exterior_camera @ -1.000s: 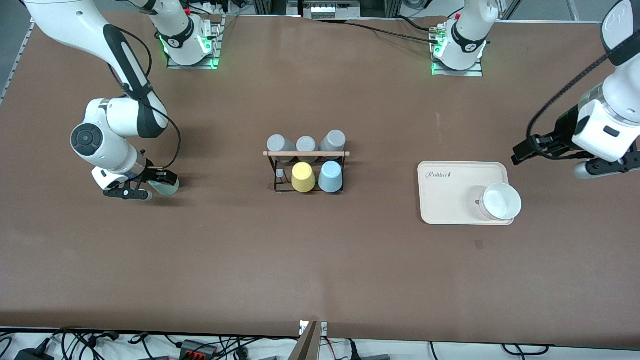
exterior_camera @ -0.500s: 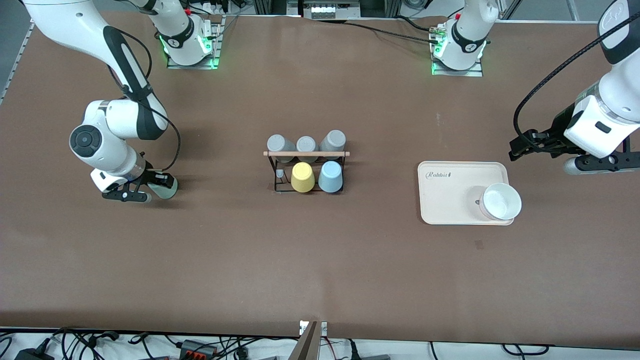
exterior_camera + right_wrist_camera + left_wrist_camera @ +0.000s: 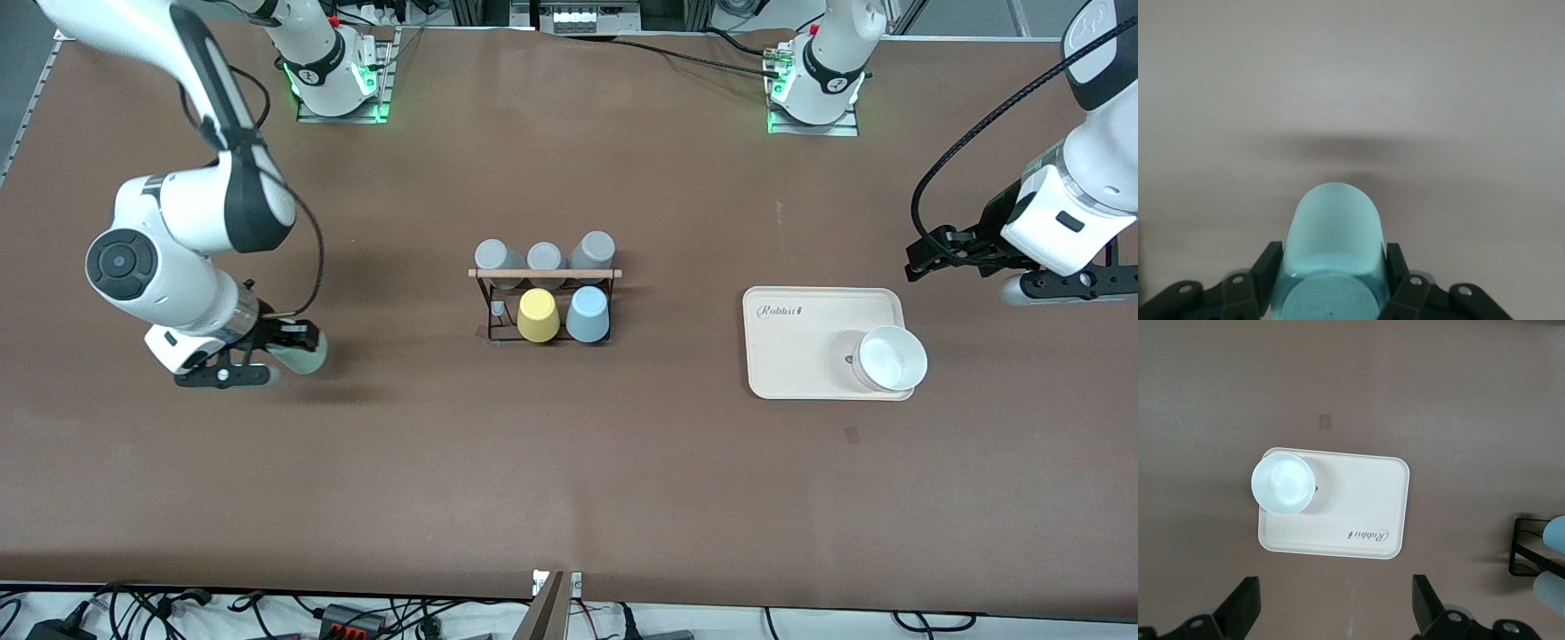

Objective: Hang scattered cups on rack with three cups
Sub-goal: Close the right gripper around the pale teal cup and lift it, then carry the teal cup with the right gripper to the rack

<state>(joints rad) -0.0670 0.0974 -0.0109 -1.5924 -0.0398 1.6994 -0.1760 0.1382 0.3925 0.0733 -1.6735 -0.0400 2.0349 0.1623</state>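
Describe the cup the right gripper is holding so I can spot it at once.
Start at the black wire rack mid-table and look toward the right arm's end. There the right gripper clamps a pale mint-green cup lying sideways. It is the only cup off the rack.

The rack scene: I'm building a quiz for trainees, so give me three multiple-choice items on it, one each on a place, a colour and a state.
1. Where is the white bowl?
A. on the tray
B. on the rack
C. in the left end effector

2. What colour is the cup beside the light blue cup on the rack?
A. red
B. yellow
C. black

3. What is the right end effector doing?
A. gripping the mint-green cup
B. gripping the bowl
C. open, holding nothing

Answers: 1 A, the bowl sits on the tray. 2 B, a yellow cup hangs there. 3 A, its fingers clamp the mint-green cup.
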